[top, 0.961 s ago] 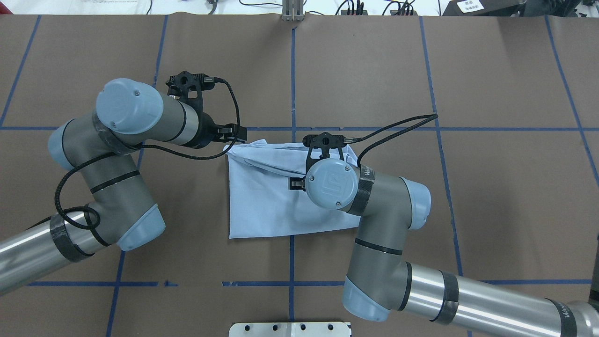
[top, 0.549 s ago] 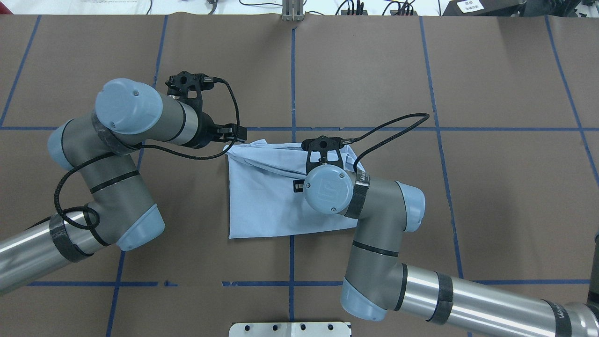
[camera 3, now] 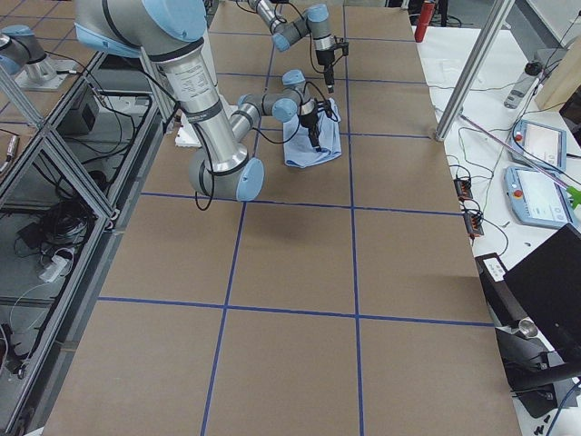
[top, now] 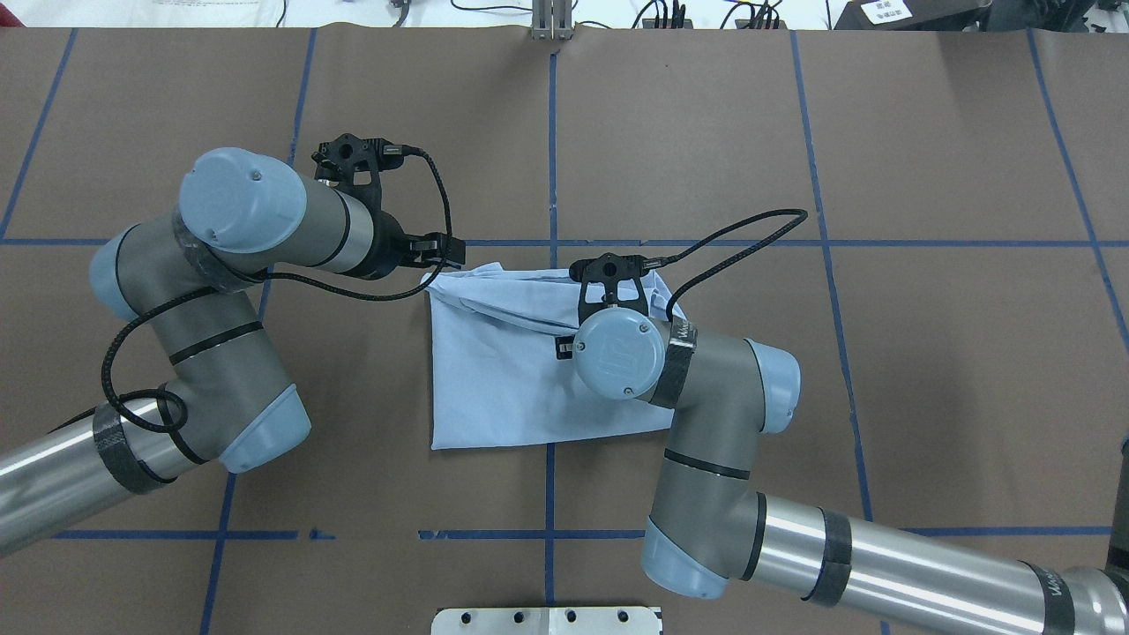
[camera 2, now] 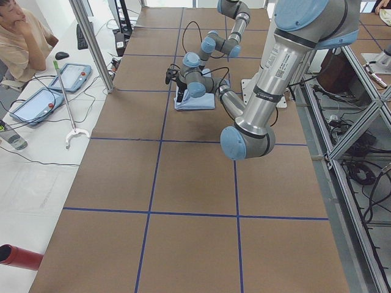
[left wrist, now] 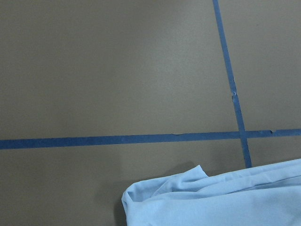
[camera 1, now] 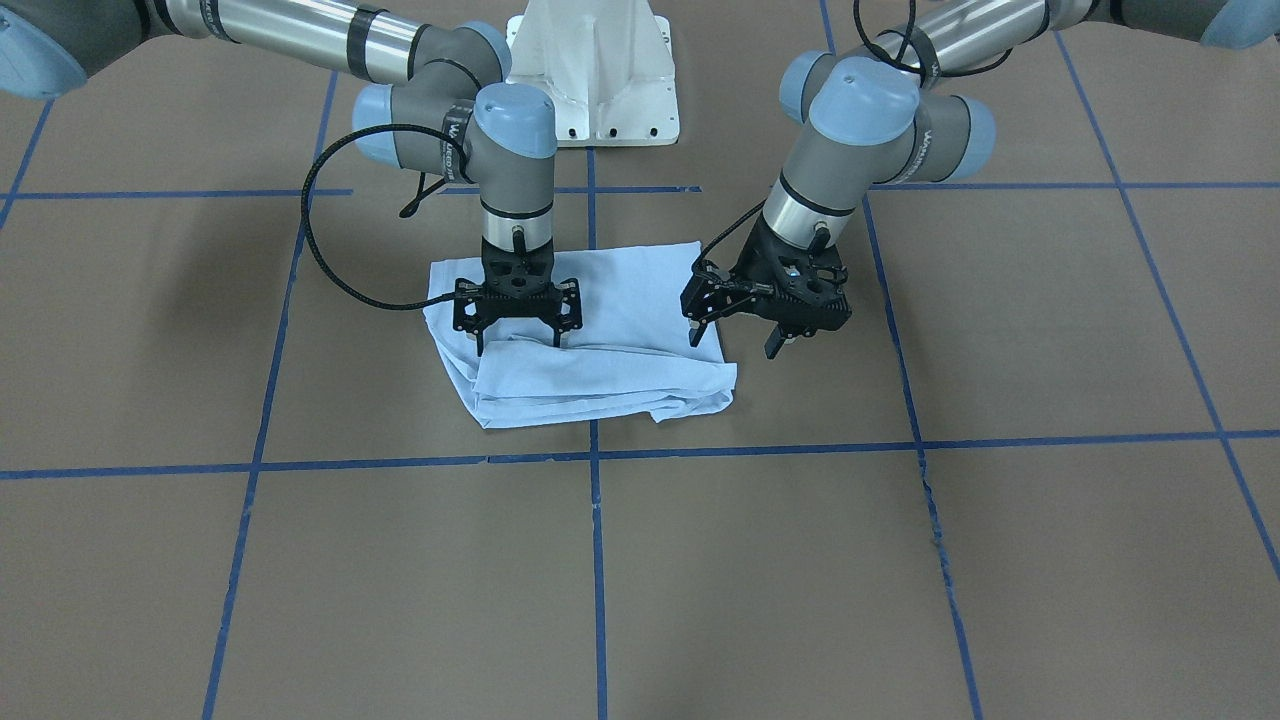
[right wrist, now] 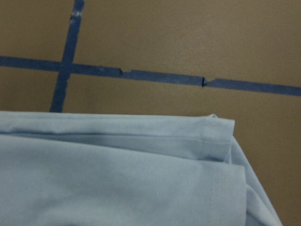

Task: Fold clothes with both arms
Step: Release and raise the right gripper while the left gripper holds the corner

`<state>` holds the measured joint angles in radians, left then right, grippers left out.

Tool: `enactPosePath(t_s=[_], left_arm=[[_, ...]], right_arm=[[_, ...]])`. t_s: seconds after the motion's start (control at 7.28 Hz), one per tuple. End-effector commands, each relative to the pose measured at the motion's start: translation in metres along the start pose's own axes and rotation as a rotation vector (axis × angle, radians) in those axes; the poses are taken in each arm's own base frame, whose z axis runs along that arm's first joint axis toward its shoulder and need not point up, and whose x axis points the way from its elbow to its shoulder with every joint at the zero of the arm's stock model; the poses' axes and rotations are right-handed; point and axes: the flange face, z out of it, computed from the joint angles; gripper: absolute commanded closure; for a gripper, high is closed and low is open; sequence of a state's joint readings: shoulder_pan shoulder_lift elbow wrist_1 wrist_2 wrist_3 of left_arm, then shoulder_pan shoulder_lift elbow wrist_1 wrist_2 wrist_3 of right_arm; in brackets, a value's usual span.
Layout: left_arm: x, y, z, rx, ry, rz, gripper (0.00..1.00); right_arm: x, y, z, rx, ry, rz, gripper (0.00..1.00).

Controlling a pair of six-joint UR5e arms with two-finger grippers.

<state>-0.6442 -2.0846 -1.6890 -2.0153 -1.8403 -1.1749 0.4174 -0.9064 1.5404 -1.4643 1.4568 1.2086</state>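
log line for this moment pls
T-shirt: folded | left gripper: open, at T-shirt edge | right gripper: open, over T-shirt

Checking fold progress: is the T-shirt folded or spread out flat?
Folded. The T-shirt lies as a compact rectangle, stacked layers showing along one edge, no sleeves spread out.

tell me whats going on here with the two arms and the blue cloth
It's a folding job. A light blue T-shirt lies on a brown table marked with blue tape lines. It is already folded into a rough rectangle, bunched along the edge away from the robot. The right gripper points down, open, over one end of that edge. The left gripper is open at the other end, by the corner. Neither is clamped on the cloth.
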Motion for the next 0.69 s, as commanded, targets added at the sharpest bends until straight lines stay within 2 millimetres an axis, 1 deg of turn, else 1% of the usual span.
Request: enactPosePath(t_s=[0.0,0.14,0.27,0.41,0.55], left_arm=[[0.003,0.001,-0.007,0.004,0.011,0.002,0.00],[0.003,0.001,-0.007,0.004,0.011,0.002,0.00],[0.003,0.001,-0.007,0.005,0.013,0.000,0.00],[0.004,0.001,-0.009,0.006,0.015,0.000,0.00],[0.001,0.002,-0.008,0.004,0.010,-0.002,0.00]], right_arm=[[0.019,-0.035,0.010,0.026,0.036,0.023,0.00],[0.031,-0.069,0.004,0.056,0.047,0.021,0.00],[0.038,-0.096,0.011,0.068,0.076,0.017,0.00],[0.034,-0.133,0.023,0.074,0.118,0.038,0.00],[0.033,-0.170,0.022,0.087,0.131,0.035,0.00]])
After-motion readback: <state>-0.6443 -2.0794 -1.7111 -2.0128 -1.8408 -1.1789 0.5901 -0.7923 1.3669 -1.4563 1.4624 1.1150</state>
